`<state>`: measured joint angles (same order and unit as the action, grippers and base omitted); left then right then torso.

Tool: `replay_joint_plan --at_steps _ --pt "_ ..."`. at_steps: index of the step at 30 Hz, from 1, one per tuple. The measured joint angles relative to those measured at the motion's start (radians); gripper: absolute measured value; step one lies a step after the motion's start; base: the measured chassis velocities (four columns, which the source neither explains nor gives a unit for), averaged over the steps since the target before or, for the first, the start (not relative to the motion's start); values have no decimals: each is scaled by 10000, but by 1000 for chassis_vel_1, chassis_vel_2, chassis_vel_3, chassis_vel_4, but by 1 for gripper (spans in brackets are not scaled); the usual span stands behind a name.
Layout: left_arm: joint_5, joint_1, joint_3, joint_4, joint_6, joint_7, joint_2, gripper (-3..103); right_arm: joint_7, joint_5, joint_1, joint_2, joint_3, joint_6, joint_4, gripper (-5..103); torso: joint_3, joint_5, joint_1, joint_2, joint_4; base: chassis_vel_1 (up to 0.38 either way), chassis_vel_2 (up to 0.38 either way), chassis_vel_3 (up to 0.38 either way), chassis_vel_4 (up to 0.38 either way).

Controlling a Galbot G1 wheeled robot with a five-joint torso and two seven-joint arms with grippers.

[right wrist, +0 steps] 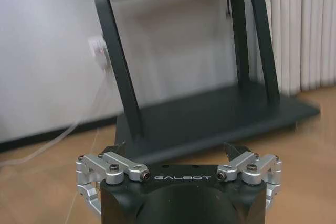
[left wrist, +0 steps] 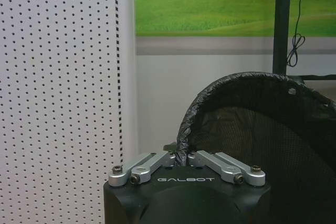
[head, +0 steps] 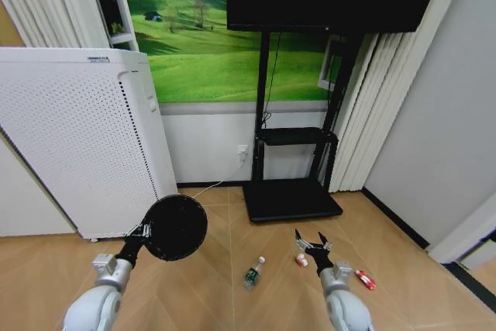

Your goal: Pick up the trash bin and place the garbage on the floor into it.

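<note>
Aloft, left pincer grips trash bin (right pincer spread).

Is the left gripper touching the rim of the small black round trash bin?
Touching. In the left wrist view the left gripper has its fingers pinched shut on the crinkled rim of the small black round trash bin; the head view shows the bin held up off the floor.

The trash bin is held off the floor at its rim by the left gripper, in front of the perforated appliance. To its right, the bottle is laid on the floor. Further right, two small items are found either side of the spread right gripper. The stand base is set behind them, against the wall.
</note>
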<state>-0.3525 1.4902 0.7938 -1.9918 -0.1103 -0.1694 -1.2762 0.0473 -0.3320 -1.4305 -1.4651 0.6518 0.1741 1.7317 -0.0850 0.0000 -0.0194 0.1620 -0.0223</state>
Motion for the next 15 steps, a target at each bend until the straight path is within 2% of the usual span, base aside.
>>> replay_joint_plan --at_steps 1,2,4,10,12,13,14,15 --pt "1 -24 -72 -27 -8 1 22 3 -201 -289 33 -13 -103 499 -166 100 0 -1 1 0 1 54 -26 -48 45" --pt "1 -24 -72 -27 -8 1 22 3 -201 -289 33 -13 -103 499 -166 100 0 -1 1 0 1 54 -26 -48 45" --pt "15 -88 -220 -55 -61 12 60 3 -441 -581 168 -126 -329 1064 -709 100 0 0 0 0 0 0 0 0 0" --pt "63 -237 -486 -61 -94 18 173 3 -673 -588 815 -396 -731 1222 -2120 100 -1 3 0 -1 -1 0 0 0 0" --pt "64 -261 -563 -129 -130 32 265 3 -112 -505 1219 -194 -1021 983 -2895 100 -2 1 -1 -2 2 0 0 0 0" --pt "64 -261 -563 -129 -130 32 265 3 -112 -505 1219 -194 -1021 983 -2895 100 -2 1 -1 -2 2 0 0 0 0" --pt "55 -239 -570 -194 -149 35 312 3 762 -247 1448 78 -1198 525 -3390 100 -2 1 -1 -2 1 0 0 0 0" --pt "49 -209 -569 -228 -150 36 336 3 1253 -20 1568 207 -1263 250 -3649 100 -2 -1 -1 -2 1 0 0 0 0"
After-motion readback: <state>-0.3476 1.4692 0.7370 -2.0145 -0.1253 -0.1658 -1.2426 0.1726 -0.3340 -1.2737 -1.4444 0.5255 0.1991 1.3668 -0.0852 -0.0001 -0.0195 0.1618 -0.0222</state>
